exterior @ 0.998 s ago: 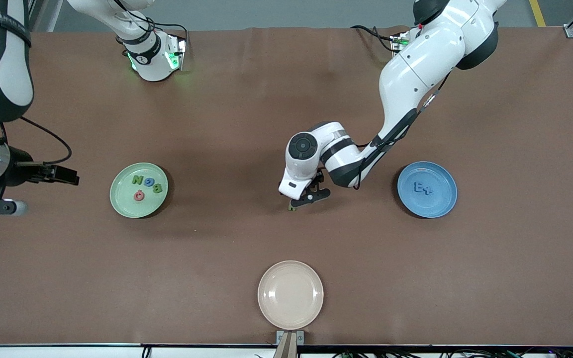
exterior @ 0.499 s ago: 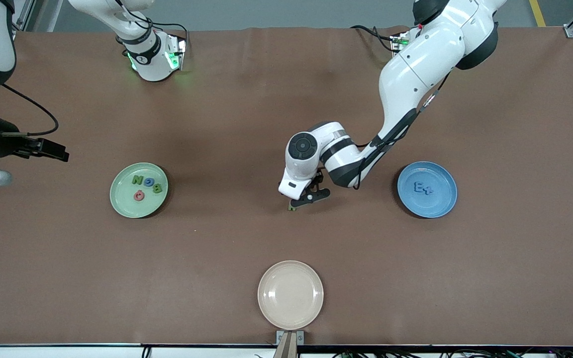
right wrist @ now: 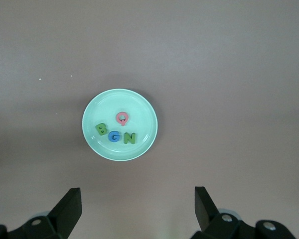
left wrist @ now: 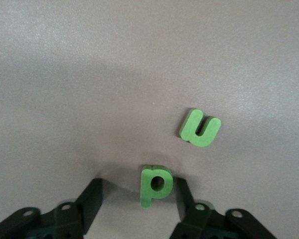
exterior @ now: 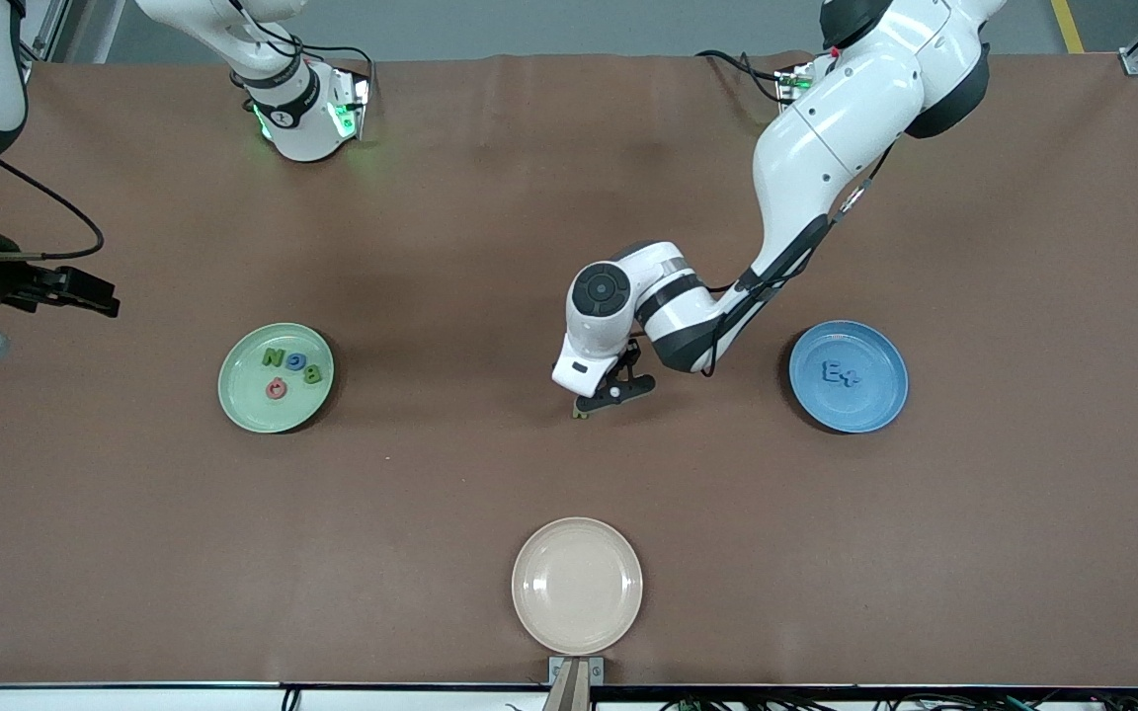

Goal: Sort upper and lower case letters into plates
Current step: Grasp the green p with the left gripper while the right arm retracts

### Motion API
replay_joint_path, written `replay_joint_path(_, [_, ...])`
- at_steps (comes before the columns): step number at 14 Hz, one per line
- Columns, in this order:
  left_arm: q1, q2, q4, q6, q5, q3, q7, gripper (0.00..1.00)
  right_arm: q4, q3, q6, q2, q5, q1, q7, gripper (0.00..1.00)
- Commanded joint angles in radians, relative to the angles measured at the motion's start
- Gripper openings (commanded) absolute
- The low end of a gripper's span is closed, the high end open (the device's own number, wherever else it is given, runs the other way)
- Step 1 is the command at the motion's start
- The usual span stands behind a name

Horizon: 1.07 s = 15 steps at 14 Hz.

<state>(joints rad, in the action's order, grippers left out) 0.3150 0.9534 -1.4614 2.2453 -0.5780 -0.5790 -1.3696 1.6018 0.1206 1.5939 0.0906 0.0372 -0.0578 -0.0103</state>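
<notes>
Plates, three in number, and letters, eight in number, are shown on one brown table (exterior: 925,553). At the bottom centre of the front view, nearest the camera, one cream plate (exterior: 577,586) is seen, with no letter on it.

Higher, at the centre of the frame, the left gripper (exterior: 584,407) is lowered to the table. Its fingers are held apart on either side of one green p (left wrist: 156,185): one finger stands just beside the letter, and a gap is left at the other, so nothing is clamped. One green u (left wrist: 200,128) lies near the p, apart from it.

At about the same height in the frame two plates are placed. On the blue plate (exterior: 885,395), toward the left arm's end, two blue letters are counted: E (exterior: 833,372) and x (exterior: 852,376). On the pale green plate (exterior: 248,405), toward the right arm's end, four are counted: green N (exterior: 274,357), blue G (exterior: 296,362), green B (exterior: 313,374) and pink Q (exterior: 276,389).

Higher again, at the frame's edge, the right gripper (exterior: 100,296) is held over bare table, its fingers spread wide and empty.
</notes>
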Motion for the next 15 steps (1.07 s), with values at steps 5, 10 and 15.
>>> replay_joint_path(5, [0.003,0.01,0.009,0.004,0.018,0.013,-0.003,0.55,-0.098,-0.024,-0.038,0.018,0.013,0.042,-0.016,1.0])
replay_joint_path(10, [-0.001,0.01,0.009,0.004,0.02,0.016,-0.002,0.5,-0.121,-0.025,-0.038,0.018,0.007,0.033,-0.013,1.0])
replay_joint_path(15, [-0.001,0.008,0.009,0.004,0.02,0.016,-0.005,0.34,-0.126,-0.022,-0.103,0.009,-0.002,0.048,-0.013,1.0])
